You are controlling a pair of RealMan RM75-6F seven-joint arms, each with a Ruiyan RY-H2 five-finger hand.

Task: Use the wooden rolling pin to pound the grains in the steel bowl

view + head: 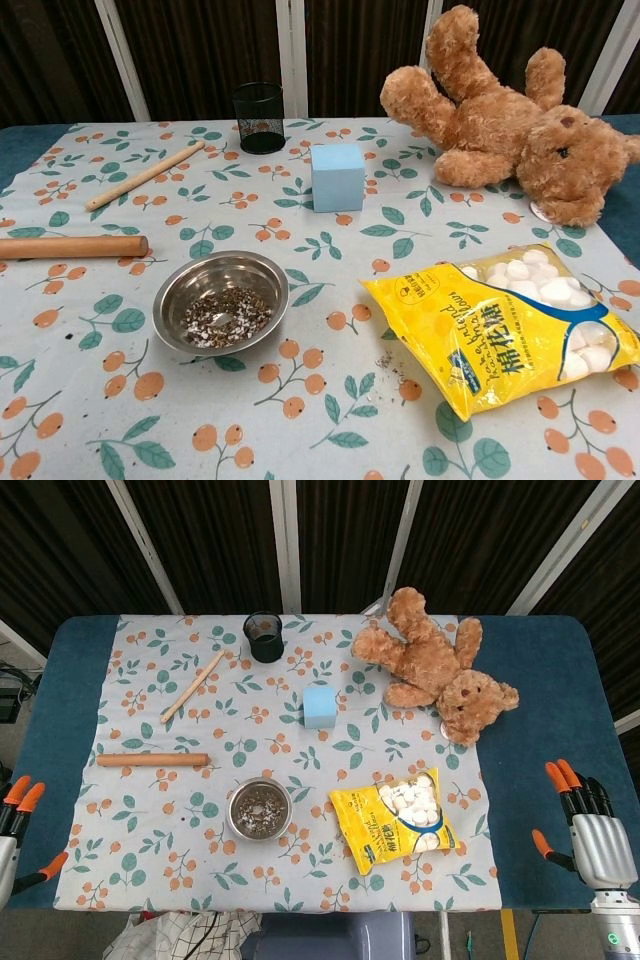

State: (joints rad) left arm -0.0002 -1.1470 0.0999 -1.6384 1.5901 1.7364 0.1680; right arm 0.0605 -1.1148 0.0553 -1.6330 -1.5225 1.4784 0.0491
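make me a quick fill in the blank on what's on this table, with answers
1. The steel bowl holds crushed ____.
2. The wooden rolling pin lies on the cloth, held by ____ robot hand.
3. The yellow bag lies to the ____ of the bowl in the chest view.
4. The blue block sits beside a brown ____.

Answers: grains; neither; right; teddy bear
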